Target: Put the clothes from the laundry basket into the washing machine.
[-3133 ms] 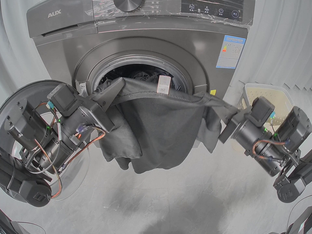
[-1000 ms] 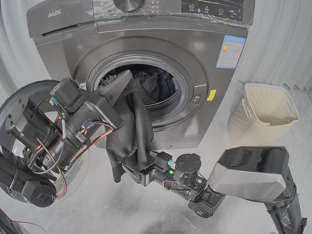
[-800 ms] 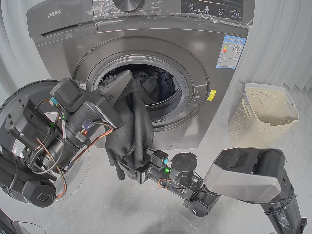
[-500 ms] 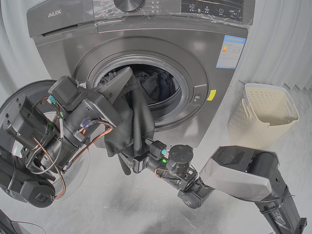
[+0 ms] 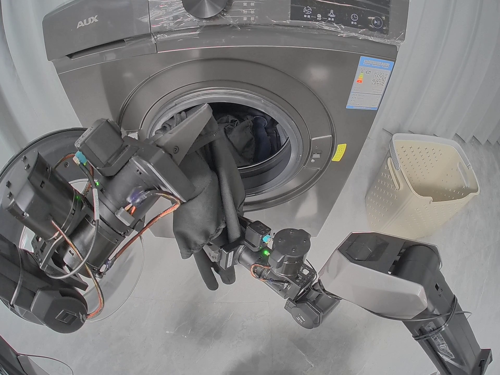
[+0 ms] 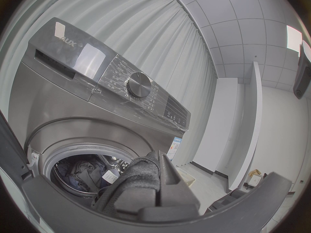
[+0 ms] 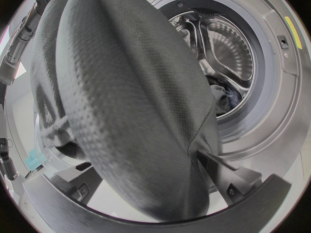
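Note:
The dark grey garment [image 5: 208, 204] hangs from the left rim of the washing machine [image 5: 312, 79] drum opening down toward the floor. My left gripper [image 5: 195, 123] is shut on its top edge, at the drum mouth; in the left wrist view the fingertips [image 6: 168, 178] pinch the cloth [image 6: 139, 175]. My right gripper [image 5: 219, 256] sits low under the hanging part, open, with cloth [image 7: 129, 97] bunched between its spread fingers [image 7: 226, 175] and tails hanging below it. Other dark clothes [image 5: 250, 131] lie inside the drum. The cream laundry basket [image 5: 427, 183] stands to the machine's right.
The round machine door [image 5: 31, 147] stands swung open at the left, behind my left arm. Grey floor [image 5: 208, 329] lies bare in front of the machine. White curtains [image 5: 458, 53] hang behind the machine and the basket.
The right gripper let go of the garment's right end, dropped below the hanging cloth, then moved in toward the machine, bunching it. The left gripper lifted slightly at the drum mouth.

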### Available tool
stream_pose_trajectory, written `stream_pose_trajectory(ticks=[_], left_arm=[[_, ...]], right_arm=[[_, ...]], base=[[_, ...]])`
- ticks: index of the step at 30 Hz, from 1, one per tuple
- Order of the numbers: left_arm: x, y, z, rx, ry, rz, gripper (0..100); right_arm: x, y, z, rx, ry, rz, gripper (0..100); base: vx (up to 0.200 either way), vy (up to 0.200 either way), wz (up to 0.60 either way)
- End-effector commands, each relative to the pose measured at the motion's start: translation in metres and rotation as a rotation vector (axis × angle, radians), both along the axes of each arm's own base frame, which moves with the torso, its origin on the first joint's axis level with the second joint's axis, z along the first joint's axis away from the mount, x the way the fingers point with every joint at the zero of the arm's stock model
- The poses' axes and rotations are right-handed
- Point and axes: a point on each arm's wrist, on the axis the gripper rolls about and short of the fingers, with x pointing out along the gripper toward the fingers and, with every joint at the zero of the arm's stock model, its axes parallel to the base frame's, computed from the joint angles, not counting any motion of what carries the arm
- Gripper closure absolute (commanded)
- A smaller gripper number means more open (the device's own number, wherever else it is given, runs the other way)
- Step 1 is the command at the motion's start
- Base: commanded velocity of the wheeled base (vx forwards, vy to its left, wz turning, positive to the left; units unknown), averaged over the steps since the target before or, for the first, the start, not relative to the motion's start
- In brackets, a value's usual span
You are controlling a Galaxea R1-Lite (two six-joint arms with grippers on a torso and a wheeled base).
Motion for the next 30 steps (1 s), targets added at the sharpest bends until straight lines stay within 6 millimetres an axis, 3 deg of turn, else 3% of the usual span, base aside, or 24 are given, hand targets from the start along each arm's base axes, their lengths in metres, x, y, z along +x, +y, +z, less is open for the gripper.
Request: stream_pose_trajectory(ticks=[1, 7, 8, 11, 13, 20, 22, 23, 26, 29, 30], left_arm=[[0.000, 0.000, 0.000, 0.000, -0.001, -0.002, 100], [0.000, 0.001, 0.000, -0.001, 0.000, 0.002, 100], [0.001, 0.001, 0.000, -0.001, 0.000, 0.003, 100], [0.002, 0.003, 0.000, -0.001, 0.000, 0.011, 100], [0.006, 0.007, -0.001, 0.002, 0.005, 0.035, 100], [0.018, 0.021, -0.007, 0.021, 0.027, 0.093, 100], [0.018, 0.021, -0.007, 0.021, 0.027, 0.093, 100], [0.020, 0.021, -0.011, 0.029, 0.042, 0.095, 100], [0.025, 0.026, -0.026, 0.061, 0.089, 0.119, 100], [0.028, 0.028, -0.033, 0.077, 0.112, 0.130, 100], [0.028, 0.028, -0.039, 0.088, 0.130, 0.130, 100]], right_arm=[[0.004, 0.004, -0.002, 0.015, -0.012, 0.001, 0], [0.010, 0.000, 0.008, 0.046, -0.029, -0.014, 0], [0.010, 0.000, 0.009, 0.047, -0.029, -0.016, 100], [0.013, -0.007, 0.016, 0.054, -0.038, -0.031, 100], [0.009, -0.028, 0.028, 0.036, -0.019, -0.060, 100], [-0.019, -0.069, 0.063, 0.031, 0.003, -0.080, 100], [-0.019, -0.069, 0.063, 0.031, 0.003, -0.080, 100], [-0.028, -0.084, 0.077, 0.032, 0.002, -0.092, 100], [-0.039, -0.096, 0.109, 0.087, -0.039, -0.086, 100], [-0.045, -0.103, 0.122, 0.107, -0.051, -0.090, 100], [-0.055, -0.113, 0.134, 0.117, -0.064, -0.092, 100]], base=[[0.000, 0.000, 0.00], [0.000, 0.000, 0.00], [0.000, 0.000, 0.00], [0.000, 0.000, 0.00], [0.000, 0.000, 0.00], [0.000, 0.000, 0.00], [0.000, 0.000, 0.00], [0.000, 0.000, 0.00], [0.000, 0.000, 0.00], [0.000, 0.000, 0.00], [0.000, 0.000, 0.00]])
